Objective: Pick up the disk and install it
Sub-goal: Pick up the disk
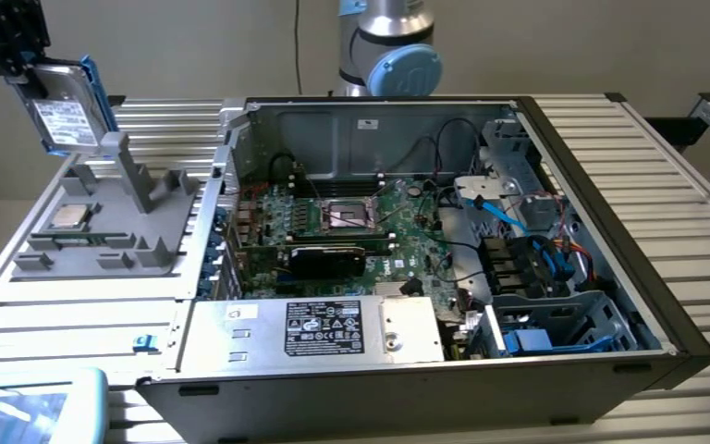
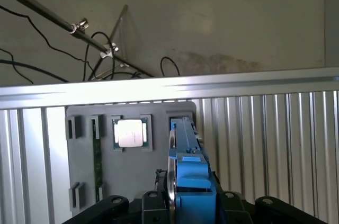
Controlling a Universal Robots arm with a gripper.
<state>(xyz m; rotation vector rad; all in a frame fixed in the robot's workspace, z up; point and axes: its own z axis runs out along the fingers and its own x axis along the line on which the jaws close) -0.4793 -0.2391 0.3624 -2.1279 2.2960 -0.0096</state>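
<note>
Above the grey holder (image 1: 96, 236) at the exterior view's left, the claw (image 1: 34, 72) pinches the disk (image 1: 69, 116) by its upper end, so the disk hangs tilted over the holder. A chip (image 1: 69, 215) lies in the holder. Beside it on the tabletop (image 1: 59, 314) stands an open computer case (image 1: 577, 185).

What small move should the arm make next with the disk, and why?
Probably lift the disk straight up, higher, before carrying it toward the open computer case: the gripper holds it on edge above the grey holder, and the case lies to the exterior view's right.
</note>
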